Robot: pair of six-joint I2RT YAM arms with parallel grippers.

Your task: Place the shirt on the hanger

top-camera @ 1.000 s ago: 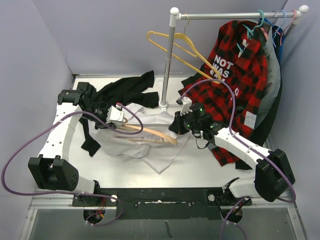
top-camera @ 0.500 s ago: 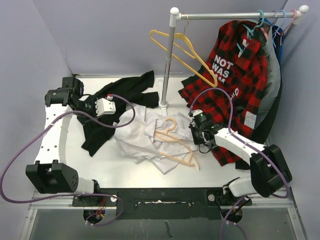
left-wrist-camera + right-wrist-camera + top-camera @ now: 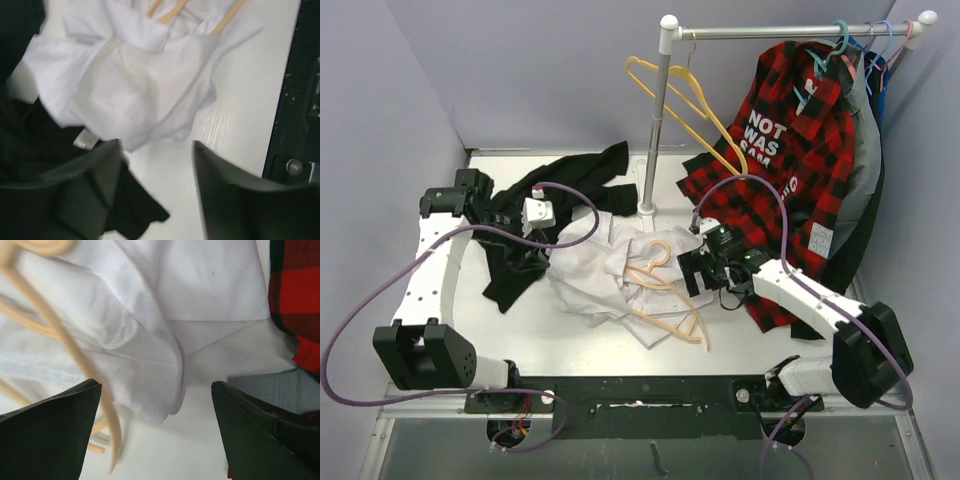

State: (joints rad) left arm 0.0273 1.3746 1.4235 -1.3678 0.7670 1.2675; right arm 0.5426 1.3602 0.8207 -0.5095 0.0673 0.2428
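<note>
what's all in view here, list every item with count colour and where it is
shirt: one, white, crumpled mid-table
hanger: one, pale tan, lying on the shirt, one end tucked inside
black garment: one, black, left and rear of the table
plaid shirt: one, red and black, hanging from the rail at right
grey garment: one, grey, behind the plaid shirt
yellow hanger: one, yellow, hooked on the rail by the pole
teal hangers: at least two, teal, right end of the rail
rack: one, white pole with metal rail, rear of the table
table: one, white
left gripper: one, dark, open over the black garment's edge
right gripper: one, dark, open over the shirt's edge
</note>
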